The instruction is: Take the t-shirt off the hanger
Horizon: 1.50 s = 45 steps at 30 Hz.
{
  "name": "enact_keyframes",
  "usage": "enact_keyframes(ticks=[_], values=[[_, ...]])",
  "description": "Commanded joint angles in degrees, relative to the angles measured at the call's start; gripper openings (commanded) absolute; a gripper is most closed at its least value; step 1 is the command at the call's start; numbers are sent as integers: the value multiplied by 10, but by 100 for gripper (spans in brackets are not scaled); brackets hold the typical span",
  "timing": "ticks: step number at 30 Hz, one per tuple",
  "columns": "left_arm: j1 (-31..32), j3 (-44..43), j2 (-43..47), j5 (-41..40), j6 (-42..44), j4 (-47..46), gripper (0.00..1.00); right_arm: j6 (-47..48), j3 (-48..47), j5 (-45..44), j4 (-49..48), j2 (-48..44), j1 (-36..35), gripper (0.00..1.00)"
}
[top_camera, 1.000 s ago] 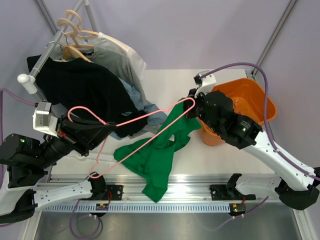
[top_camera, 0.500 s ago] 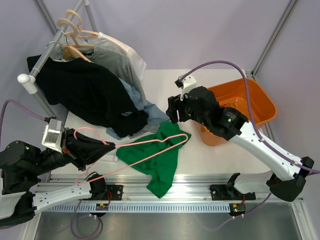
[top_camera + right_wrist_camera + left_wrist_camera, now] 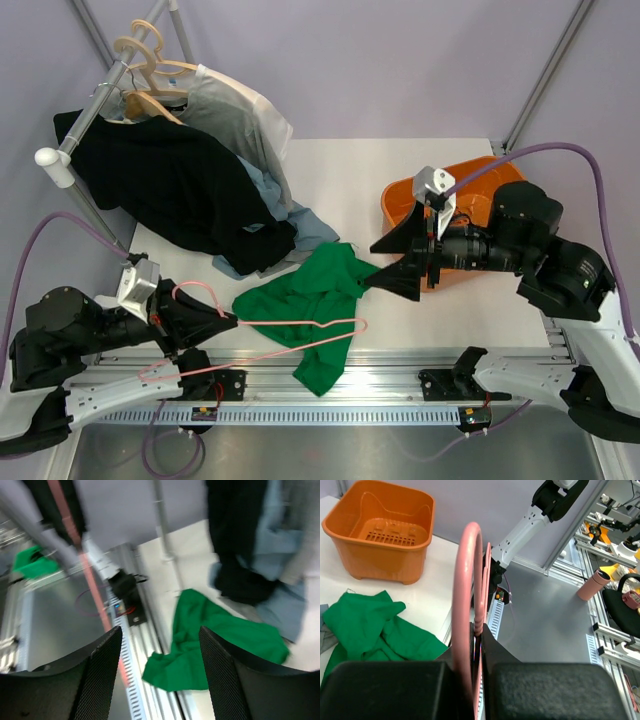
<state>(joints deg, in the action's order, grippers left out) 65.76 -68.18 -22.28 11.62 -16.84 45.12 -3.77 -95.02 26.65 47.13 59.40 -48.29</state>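
The bright green t-shirt [image 3: 312,292] lies crumpled on the table, one end drooping over the front edge. It also shows in the left wrist view [image 3: 367,625] and the right wrist view [image 3: 220,640]. The thin pink hanger [image 3: 300,323] is held at its neck by my left gripper [image 3: 228,318], shut on the wire [image 3: 468,575]. Its far end reaches over the t-shirt, outside the cloth. My right gripper [image 3: 398,264] hovers right of the t-shirt, open and empty [image 3: 160,632].
An orange basket [image 3: 512,190] stands at the right behind my right gripper. A clothes rack [image 3: 72,145] at the back left carries a black shirt [image 3: 170,190], grey-white shirts [image 3: 238,115] and wooden hangers [image 3: 150,70]. A metal rail [image 3: 330,385] runs along the front edge.
My right gripper opened and rose and moved toward the front edge. The left gripper pulled the hanger toward the near left, and the t-shirt came off it onto the table.
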Motion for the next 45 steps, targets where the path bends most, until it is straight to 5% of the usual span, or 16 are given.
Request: enact_keyframes(ticks=[1, 13, 19, 26, 36, 45], values=[[2, 4, 1, 35, 1, -13, 0, 33, 48, 160, 42, 12, 0, 69], [2, 9, -20, 20, 0, -25, 0, 65, 160, 163, -12, 25, -62, 65], [2, 12, -16, 8, 3, -25, 0, 68, 200, 165, -48, 20, -68, 52], [2, 17, -32, 15, 6, -21, 0, 64, 203, 168, -60, 5, -68, 64], [2, 19, -56, 24, 13, -15, 0, 57, 136, 179, -16, 9, -68, 65], [2, 0, -73, 17, 4, -32, 0, 77, 171, 147, 2, 22, -87, 64]])
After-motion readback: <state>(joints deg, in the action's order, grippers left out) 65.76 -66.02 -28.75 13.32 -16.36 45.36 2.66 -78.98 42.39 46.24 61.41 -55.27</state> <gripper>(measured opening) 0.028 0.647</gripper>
